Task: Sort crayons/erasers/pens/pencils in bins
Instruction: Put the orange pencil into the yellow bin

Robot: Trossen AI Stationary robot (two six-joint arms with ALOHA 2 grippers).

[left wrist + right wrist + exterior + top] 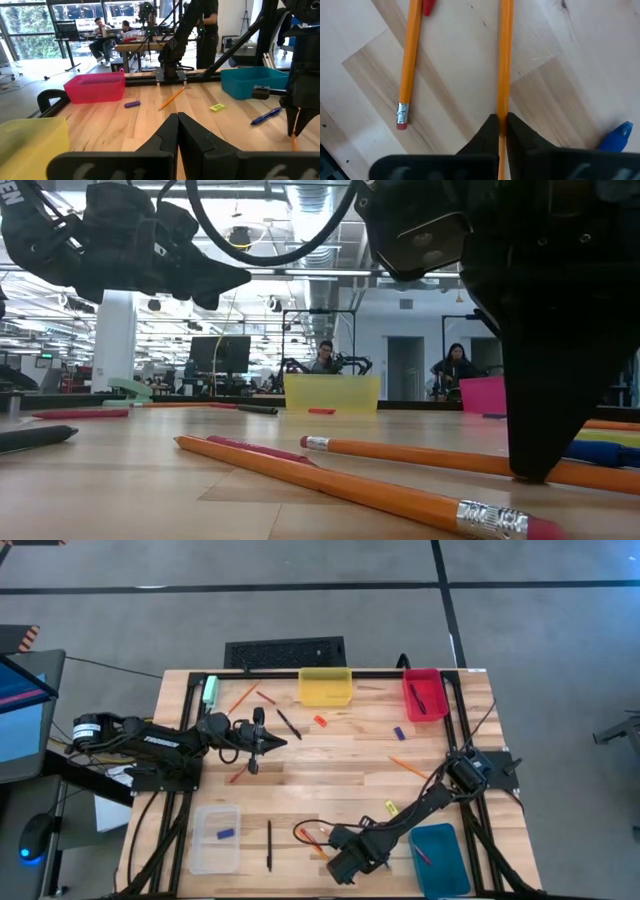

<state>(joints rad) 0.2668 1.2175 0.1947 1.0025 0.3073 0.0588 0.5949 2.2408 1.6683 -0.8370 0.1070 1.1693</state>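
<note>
A light wooden butcher-block table (330,755) fills the centre of the overhead view, framed by black rails. Around it lies a grey floor (540,640) crossed by dark lines. A black keyboard (285,651) sits just beyond the table's far edge, upper centre. At far left, a monitor (22,710) glows blue. From table height, an open office shows behind: white ceiling with strip lights (300,195), a white column (113,340) at left, and two seated people (325,358) at desks, centre.
</note>
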